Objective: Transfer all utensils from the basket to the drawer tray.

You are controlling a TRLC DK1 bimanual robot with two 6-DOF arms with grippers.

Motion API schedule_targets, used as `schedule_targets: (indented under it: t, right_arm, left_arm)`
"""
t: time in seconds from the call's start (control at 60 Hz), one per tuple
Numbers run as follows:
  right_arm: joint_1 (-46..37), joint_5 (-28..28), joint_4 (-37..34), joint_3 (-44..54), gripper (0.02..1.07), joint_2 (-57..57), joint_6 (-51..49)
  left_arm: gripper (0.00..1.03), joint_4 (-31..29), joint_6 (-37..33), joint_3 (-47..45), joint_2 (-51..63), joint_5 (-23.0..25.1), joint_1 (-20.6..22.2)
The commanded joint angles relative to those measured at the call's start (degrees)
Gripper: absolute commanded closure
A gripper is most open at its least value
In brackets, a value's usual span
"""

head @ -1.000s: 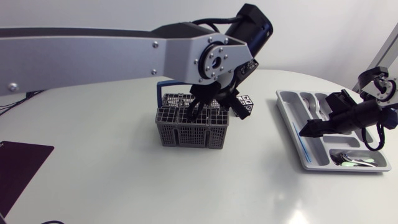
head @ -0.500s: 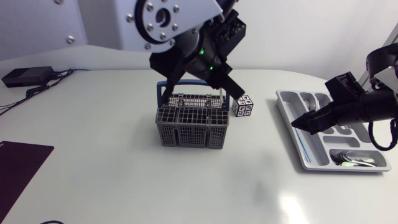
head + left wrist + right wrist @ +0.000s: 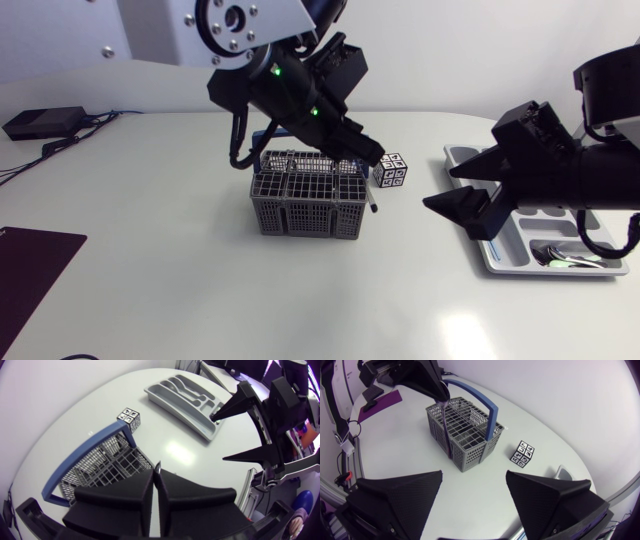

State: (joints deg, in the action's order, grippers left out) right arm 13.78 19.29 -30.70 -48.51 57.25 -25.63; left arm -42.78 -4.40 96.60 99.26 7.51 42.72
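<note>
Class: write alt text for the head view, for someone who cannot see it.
The left gripper, shut on a slim utensil, is at one end of the grey basket. The right gripper hangs open beside the drawer tray.

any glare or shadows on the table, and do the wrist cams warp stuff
Head view: a soft glare patch on the table in front of the drawer tray, no hard shadows around the basket. Left wrist view: another glare patch beside the basket, table edge bowed by the fisheye. Right wrist view: no glare patch, table edge bowed too.
</note>
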Motion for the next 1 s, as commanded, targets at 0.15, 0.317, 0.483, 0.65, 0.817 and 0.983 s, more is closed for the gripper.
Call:
schedule_targets:
  t: [0.15,0.317,0.483,0.65,0.817,0.983]
  right_arm:
    - [12.0,-9.0,4.6,2.3,0.23,1.3,4.2]
    - [17.1,-13.3,7.8,2.4,0.31,4.5,5.3]
    - [20.1,-16.3,9.9,1.8,0.4,7.2,5.5]
    - [20.7,-17.7,11.5,1.1,0.48,9.5,5.7]
    - [20.8,-18.6,12.2,0.6,0.59,10.7,5.9]
    - [20.9,-18.6,12.3,0.7,0.8,10.6,6.0]
  left_arm:
    - [1.0,-4.9,3.5,4.4,4.7,11.0,-2.8]
    - [1.0,-7.0,3.9,6.0,6.2,15.9,-4.0]
    - [1.0,-8.1,4.1,6.6,7.1,20.0,-4.8]
    - [1.0,-8.9,4.1,7.0,7.7,22.1,-5.2]
    - [1.0,-9.1,4.1,7.2,7.7,22.9,-5.4]
    - [1.0,-9.1,4.1,7.2,7.7,23.2,-5.5]
